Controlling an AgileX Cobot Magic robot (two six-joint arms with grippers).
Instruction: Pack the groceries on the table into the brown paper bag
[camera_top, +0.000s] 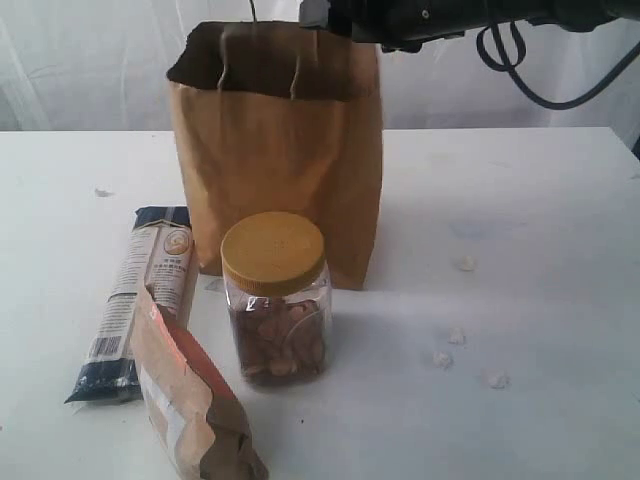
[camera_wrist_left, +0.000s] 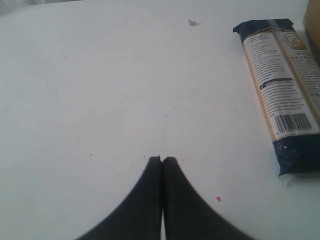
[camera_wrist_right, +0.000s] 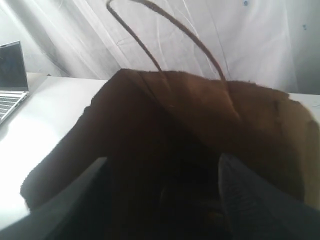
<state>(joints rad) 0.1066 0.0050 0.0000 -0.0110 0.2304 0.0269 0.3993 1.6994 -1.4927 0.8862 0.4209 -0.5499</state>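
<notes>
The brown paper bag (camera_top: 275, 150) stands open at the back middle of the table (camera_top: 540, 220). In front of it stands the clear yellow-lidded jar (camera_top: 273, 300). The pasta packet (camera_top: 140, 300) lies to its left, and the brown-orange pouch (camera_top: 190, 400) lies nearest the front. My right gripper (camera_wrist_right: 164, 159) is open over the bag's mouth (camera_wrist_right: 165, 125), its fingers (camera_wrist_right: 245, 200) wide apart above the dark inside. My left gripper (camera_wrist_left: 161, 159) is shut and empty over bare table, with the pasta packet (camera_wrist_left: 282, 95) off to one side. The bottle, tin can and carton are out of view.
The right arm (camera_top: 420, 20) and its black cable (camera_top: 540, 85) reach in above the bag from the right. Small white crumbs (camera_top: 455, 345) dot the table to the right of the jar. A laptop (camera_wrist_right: 12, 75) sits beyond the bag in the right wrist view.
</notes>
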